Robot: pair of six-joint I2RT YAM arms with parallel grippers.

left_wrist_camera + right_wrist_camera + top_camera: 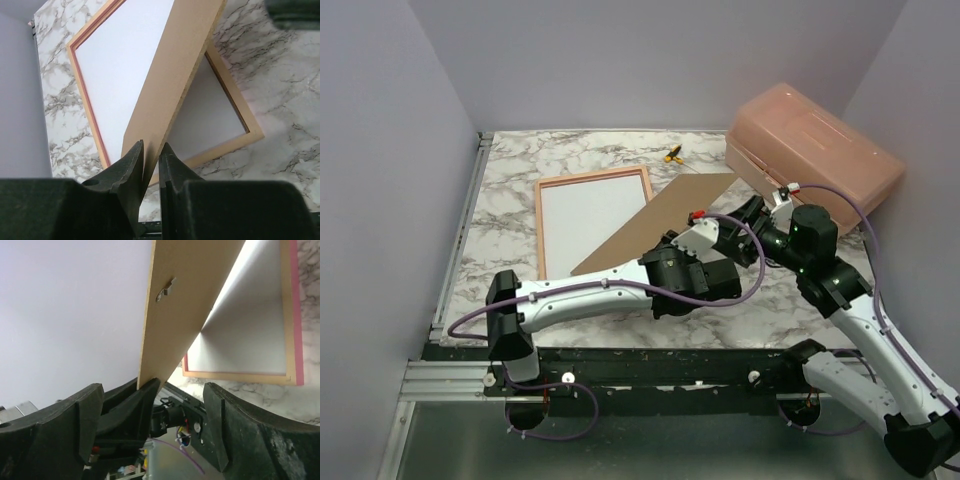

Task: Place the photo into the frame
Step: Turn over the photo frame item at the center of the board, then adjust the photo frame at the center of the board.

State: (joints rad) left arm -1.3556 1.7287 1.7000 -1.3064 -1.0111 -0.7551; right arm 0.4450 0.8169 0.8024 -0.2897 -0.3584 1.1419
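Pinching board (175, 75), left pincer (151, 152); right wrist shows clip (166, 290).

Soft, even overhead light keeps every view bright and free of glare, the tilted thin brown backing board (172, 75) casting a grey shadow inside the large wood-edged rectangular picture frame (225, 146), with the nearest foreground slightly soft.

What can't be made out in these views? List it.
- Top view: the left arm covers the frame's near right corner.
- All views: the photo shows only plain white inside the frame, and its print is unseen.
- Top view: the yellow item at the far edge is too small to identify.
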